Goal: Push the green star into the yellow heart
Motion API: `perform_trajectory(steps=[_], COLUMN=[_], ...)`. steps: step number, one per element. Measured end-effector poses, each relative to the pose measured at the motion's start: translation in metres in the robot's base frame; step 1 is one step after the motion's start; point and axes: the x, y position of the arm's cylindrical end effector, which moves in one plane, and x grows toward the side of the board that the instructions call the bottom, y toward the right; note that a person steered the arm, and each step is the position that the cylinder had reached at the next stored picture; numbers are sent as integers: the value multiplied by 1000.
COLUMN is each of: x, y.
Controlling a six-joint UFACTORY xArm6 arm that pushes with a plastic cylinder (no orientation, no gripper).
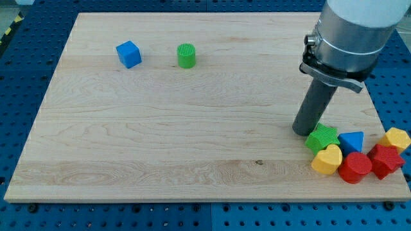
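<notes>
The green star (322, 138) lies near the board's lower right, touching the yellow heart (327, 160) just below it. My tip (302, 131) rests on the board right at the star's upper left edge, touching or nearly touching it. The dark rod rises from there to the grey arm body at the view's top right.
A blue triangle (352, 141), a red cylinder (355, 168), a red block (384, 160) and a yellow block (395, 138) cluster to the right of the heart. A blue cube (128, 54) and a green cylinder (186, 56) stand at the upper left. The wooden board (160, 141) has its right edge near the cluster.
</notes>
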Motion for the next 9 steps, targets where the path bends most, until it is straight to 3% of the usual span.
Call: perform_trajectory(steps=[3,5,9], x=[22,-18,6], y=[-1,6,8])
